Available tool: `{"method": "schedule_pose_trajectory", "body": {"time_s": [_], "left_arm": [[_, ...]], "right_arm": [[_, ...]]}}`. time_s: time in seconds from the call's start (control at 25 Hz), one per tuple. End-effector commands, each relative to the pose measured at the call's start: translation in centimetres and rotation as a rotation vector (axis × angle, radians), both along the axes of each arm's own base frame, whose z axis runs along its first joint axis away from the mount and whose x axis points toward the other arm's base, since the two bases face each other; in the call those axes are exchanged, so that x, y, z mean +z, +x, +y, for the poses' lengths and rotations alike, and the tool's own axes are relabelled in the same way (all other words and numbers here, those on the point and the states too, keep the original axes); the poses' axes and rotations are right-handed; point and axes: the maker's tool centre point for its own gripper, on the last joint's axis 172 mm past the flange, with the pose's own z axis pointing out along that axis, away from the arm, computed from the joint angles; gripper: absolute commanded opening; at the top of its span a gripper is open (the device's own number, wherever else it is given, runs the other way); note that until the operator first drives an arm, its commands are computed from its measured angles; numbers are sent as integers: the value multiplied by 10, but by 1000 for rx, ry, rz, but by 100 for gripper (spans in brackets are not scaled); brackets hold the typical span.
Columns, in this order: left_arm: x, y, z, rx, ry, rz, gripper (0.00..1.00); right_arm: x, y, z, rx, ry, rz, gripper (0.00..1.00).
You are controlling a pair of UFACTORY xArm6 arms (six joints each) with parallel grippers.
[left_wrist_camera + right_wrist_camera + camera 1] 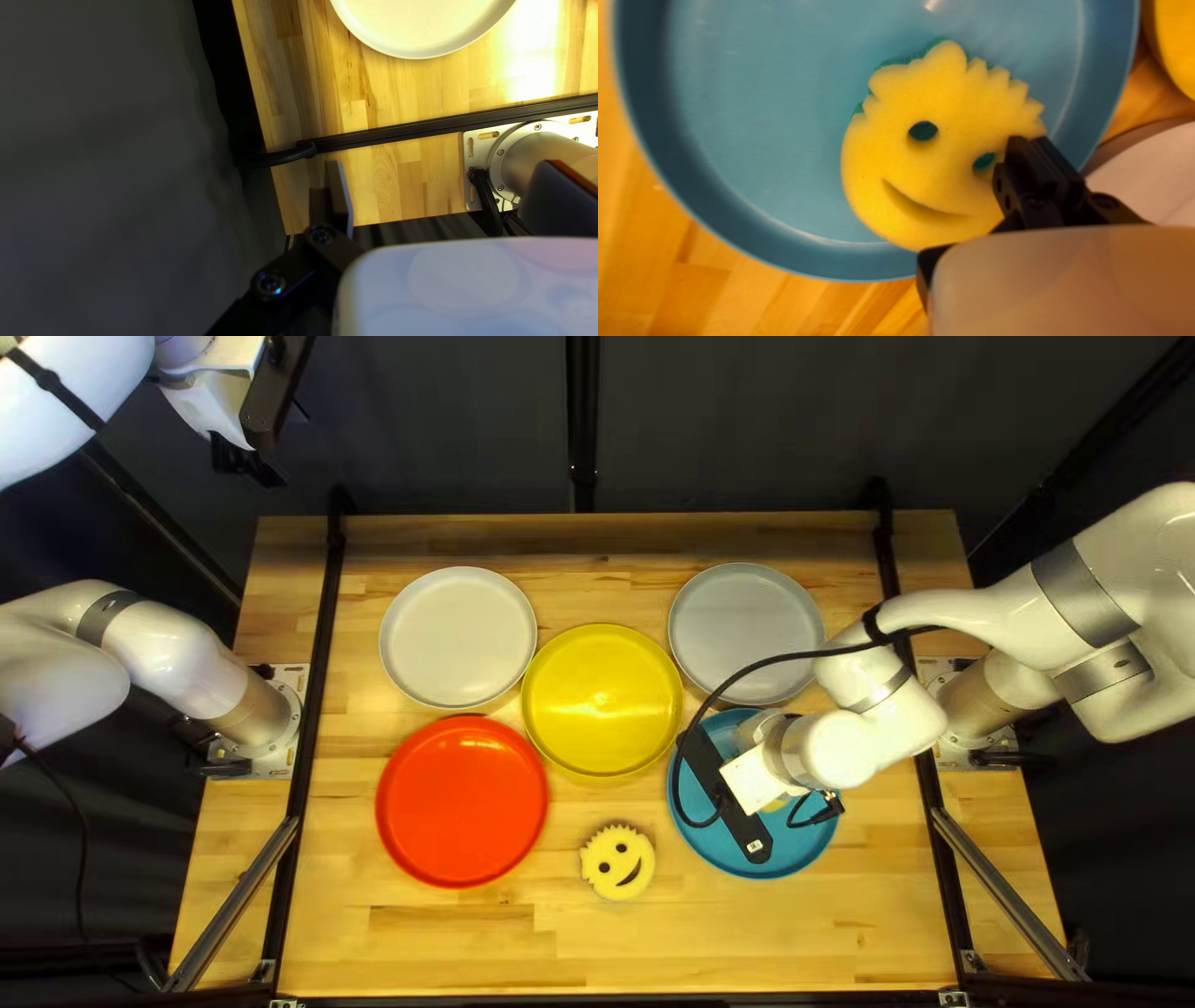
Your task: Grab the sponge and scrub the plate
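One slanted overview, two views from the wrists; twelve o'clock is the table's (747, 940) far edge.
The top left view looks from high above six o'clock, down and toward twelve, taking in the whole tabletop; the left wrist view looks down from well above the ten o'clock corner, sharing the white plate (458, 637) and left arm's base (259, 709); the right wrist view looks down from close over the blue plate (815, 844) at four o'clock, which the top left view shares, partly covered.

Right pincer (752, 780), fingers together, over edge of yellow smiley sponge (921, 168); blue plate (766, 124) underneath; pale plate (1151, 168) beside it; yellow plate (1176, 43) farther ahead.
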Motion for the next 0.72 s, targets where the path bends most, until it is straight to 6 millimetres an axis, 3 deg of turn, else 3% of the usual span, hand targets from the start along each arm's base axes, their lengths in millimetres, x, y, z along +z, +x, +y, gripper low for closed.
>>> {"method": "schedule_pose_trajectory", "body": {"time_s": [0.04,0.24,0.44,0.72], "left_arm": [[0,0,0,0,0,0,100],[0,0,0,0,0,0,100],[0,0,0,0,0,0,100],[0,0,0,0,0,0,100]], "right_arm": [[-5,2,11,1,14,7,0],[-9,13,15,5,28,16,0],[-3,23,-9,-12,35,10,0],[-1,39,-56,-35,30,5,0]]}}
